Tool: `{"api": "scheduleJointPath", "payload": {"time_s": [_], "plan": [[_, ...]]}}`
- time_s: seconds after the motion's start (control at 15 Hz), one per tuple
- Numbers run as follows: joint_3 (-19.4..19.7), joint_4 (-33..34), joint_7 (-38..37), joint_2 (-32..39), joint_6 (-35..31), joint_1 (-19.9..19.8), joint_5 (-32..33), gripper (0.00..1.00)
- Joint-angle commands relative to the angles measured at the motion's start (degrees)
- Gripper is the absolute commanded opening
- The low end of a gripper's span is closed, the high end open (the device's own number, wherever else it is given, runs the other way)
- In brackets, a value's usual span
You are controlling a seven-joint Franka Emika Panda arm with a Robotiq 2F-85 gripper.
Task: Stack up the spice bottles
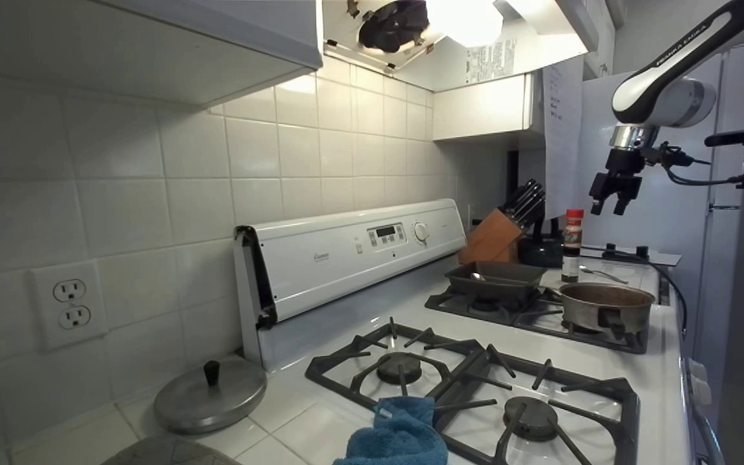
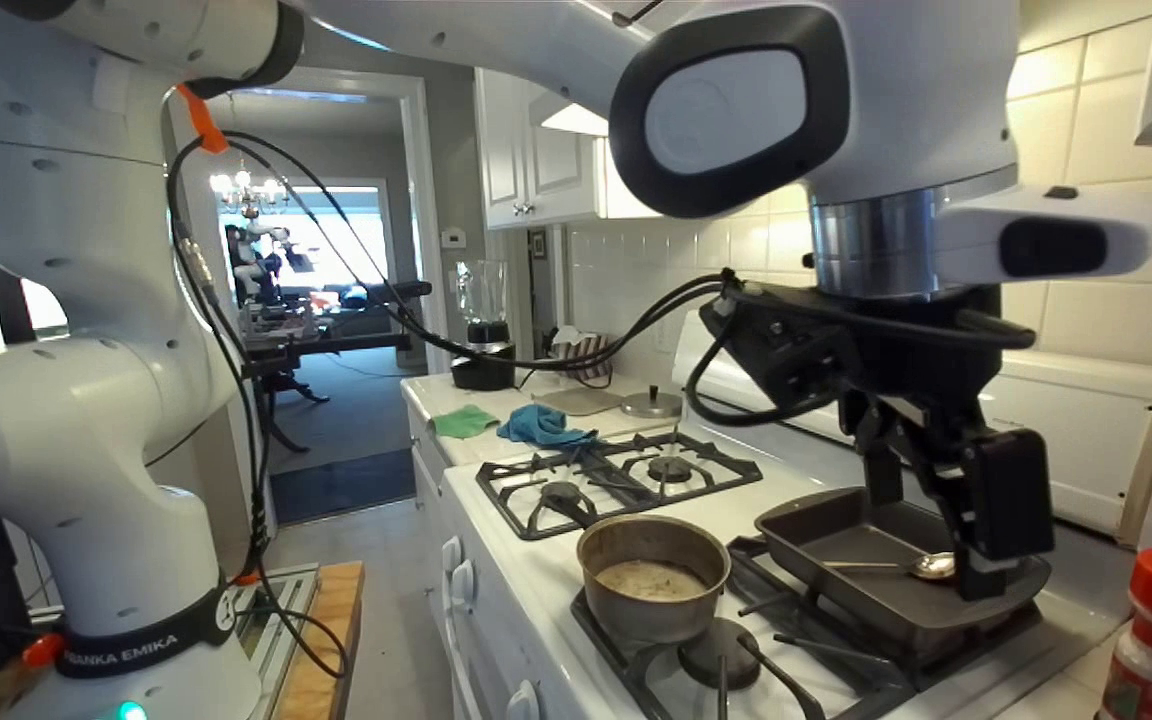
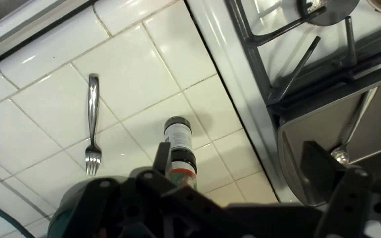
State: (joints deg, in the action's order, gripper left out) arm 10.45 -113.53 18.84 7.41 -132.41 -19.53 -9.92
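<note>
Exterior view: I held the tool spread wide, empty; red-capped spice bottle stood atop white-labelled spice bottle; straight-up retreat seemed safest.

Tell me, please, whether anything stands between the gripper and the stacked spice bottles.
Nothing visible does. In an exterior view, the open gripper hangs higher than the stacked spice bottles, to picture right, with nothing seen between; the dark rounded vessel shows on their other side.
</note>
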Motion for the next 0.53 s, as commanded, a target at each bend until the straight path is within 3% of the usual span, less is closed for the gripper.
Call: {"api": "scheduleJointPath", "payload": {"time_s": [0.0, 0.47], "plan": [[1.7, -10.5, -8.6, -7.9, -7.1, 2.7, 5.5, 1.0], [1.5, -19.3, -20.0, -15.7, -8.9, 3.9, 12.5, 1.0]]}}
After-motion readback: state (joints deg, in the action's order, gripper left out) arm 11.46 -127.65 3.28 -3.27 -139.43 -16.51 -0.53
